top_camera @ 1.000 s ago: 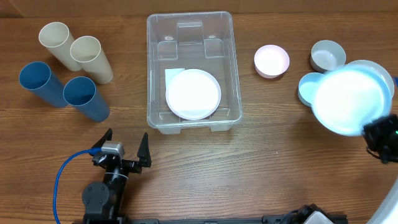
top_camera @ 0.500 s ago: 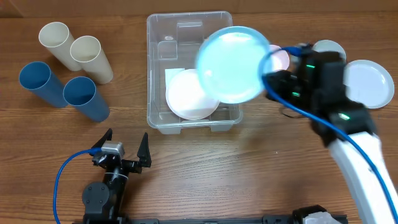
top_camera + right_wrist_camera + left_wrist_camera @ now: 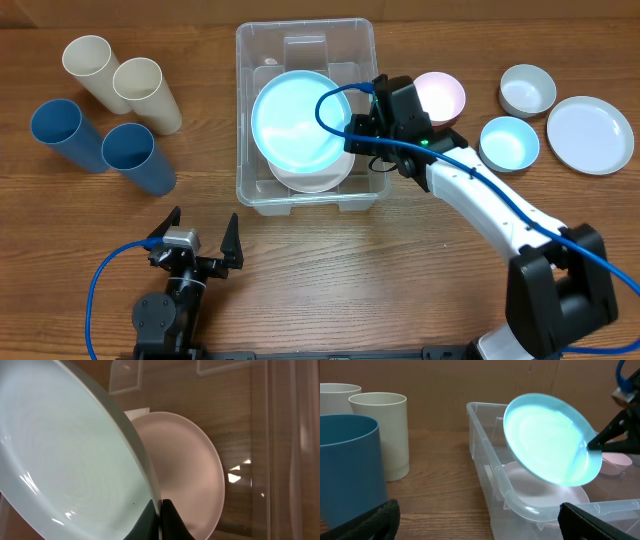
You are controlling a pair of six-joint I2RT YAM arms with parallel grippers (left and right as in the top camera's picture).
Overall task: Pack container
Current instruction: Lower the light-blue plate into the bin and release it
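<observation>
The clear plastic container (image 3: 246, 110) stands at the table's middle back, with a pale pink-white plate (image 3: 318, 180) lying on its bottom. My right gripper (image 3: 350, 138) is shut on the rim of a light blue plate (image 3: 295, 118) and holds it tilted over the container, above the pink plate. In the right wrist view the blue plate (image 3: 65, 455) fills the left side, pinched between my fingers (image 3: 161, 510), with the pink plate (image 3: 192, 470) behind. The left wrist view shows the container (image 3: 492, 480) and the blue plate (image 3: 547, 440). My left gripper (image 3: 198, 240) is open and empty in front of the container.
Two cream cups (image 3: 140, 90) and two blue cups (image 3: 135, 155) stand at the back left. To the right of the container are a pink bowl (image 3: 445, 95), a light blue bowl (image 3: 508, 143), a white bowl (image 3: 527, 88) and a white plate (image 3: 590, 133).
My right arm carried the blue plate from the far right leftward, over the container and down toward the pink plate. The left arm has not moved.
</observation>
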